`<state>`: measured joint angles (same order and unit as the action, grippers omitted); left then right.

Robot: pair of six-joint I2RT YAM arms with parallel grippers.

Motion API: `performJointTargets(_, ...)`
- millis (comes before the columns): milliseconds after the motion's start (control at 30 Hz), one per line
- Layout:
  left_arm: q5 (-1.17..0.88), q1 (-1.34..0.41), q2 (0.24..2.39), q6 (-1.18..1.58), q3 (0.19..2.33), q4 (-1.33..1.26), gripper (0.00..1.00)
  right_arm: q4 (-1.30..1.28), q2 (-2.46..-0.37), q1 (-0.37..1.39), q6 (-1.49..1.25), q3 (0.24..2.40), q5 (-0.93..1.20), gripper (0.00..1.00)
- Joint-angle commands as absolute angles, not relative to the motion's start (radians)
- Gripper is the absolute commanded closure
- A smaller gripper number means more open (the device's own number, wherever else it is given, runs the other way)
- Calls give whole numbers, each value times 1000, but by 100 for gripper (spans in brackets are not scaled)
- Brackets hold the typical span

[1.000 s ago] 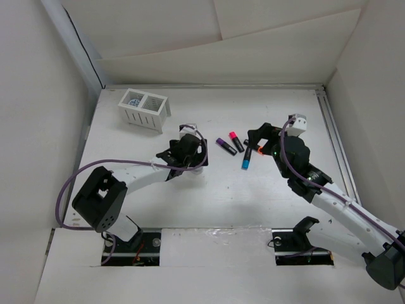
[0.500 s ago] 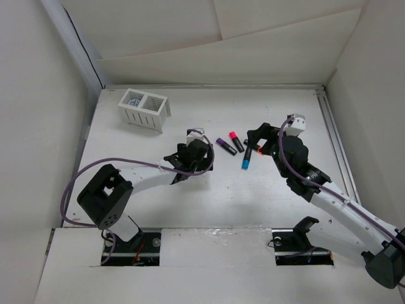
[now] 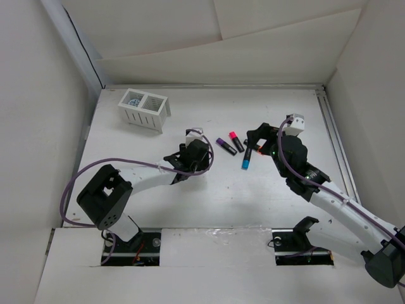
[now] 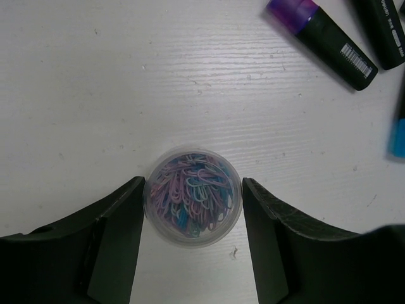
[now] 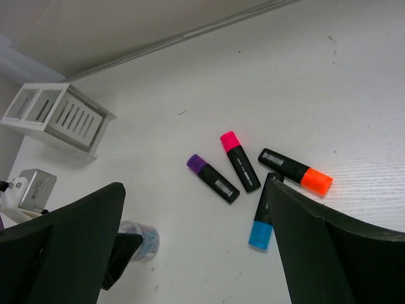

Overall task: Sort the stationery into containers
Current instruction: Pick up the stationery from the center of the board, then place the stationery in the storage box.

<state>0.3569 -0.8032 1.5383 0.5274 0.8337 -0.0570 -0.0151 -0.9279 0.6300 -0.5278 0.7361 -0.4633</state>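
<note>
- Fingers (image 4: pixel 107 240) of the left gripper (image 4: pixel 193 190) are pressed against both sides of a tub of paper clips (image 4: pixel 193 206), which stands on the table (image 4: pixel 95 95).
- The right gripper (image 5: pixel 195 190) is held spread wide and empty above the table.
- The purple marker (image 5: pixel 213 179), pink marker (image 5: pixel 240 161), orange marker (image 5: pixel 295 171) and blue marker (image 5: pixel 264 218) are clustered mid-table, well apart from the white box (image 3: pixel 145 109).

Four capped markers (image 5: pixel 240 163) flat together; clip tub (image 4: pixel 192 196) upright nearby; white box (image 3: pixel 142 118) apart.
</note>
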Motion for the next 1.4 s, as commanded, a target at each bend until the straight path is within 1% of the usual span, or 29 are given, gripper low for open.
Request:
performJointTargets(0, 413, -805, 1459, 540, 876, -17, 66, 29, -916, 638, -525, 744, -477, 1)
performJointTargets(100, 455, -805, 1396, 540, 937, 6, 66, 29, -916, 638, -525, 744, -477, 1)
performJointTargets(167, 456, -775, 1387, 540, 1006, 25, 66, 29, -916, 638, -525, 744, -477, 1)
performJointTargets(300, 463, -680, 1387, 531, 1127, 46, 66, 29, -916, 638, -525, 744, -466, 1)
performJointTargets(367, 463, -605, 1401, 531, 1201, 46, 66, 29, -916, 638, -525, 744, -456, 1)
performJointTargets(467, 388, -490, 1446, 540, 1265, -7, 66, 29, -916, 638, -525, 744, -446, 1)
performJointTargets(533, 341, -431, 1483, 540, 1345, -18, 66, 29, -916, 638, -525, 744, -433, 1)
performJointTargets(567, 341, -379, 1533, 540, 1382, -9, 66, 29, -916, 638, -525, 744, -423, 1)
performJointTargets(667, 363, -292, 1644, 513, 1579, 44, 66, 29, -916, 638, -525, 744, -423, 1)
performJointTargets(700, 373, -272, 1669, 502, 1580, 64, 66, 29, -905, 638, -525, 744, -423, 1)
performJointTargets(733, 373, -250, 1696, 502, 1656, 86, 66, 29, -905, 638, -525, 744, -423, 1)
performJointTargets(833, 373, -169, 1779, 463, 1765, 152, 66, 29, -905, 647, -525, 744, -414, 1)
performJointTargets(1067, 403, -74, 1899, 425, 1877, 242, 66, 29, -927, 647, -525, 753, -405, 1)
performJointTargets(1367, 423, -61, 1933, 393, 1835, 242, 66, 29, -936, 647, -525, 753, -405, 1)
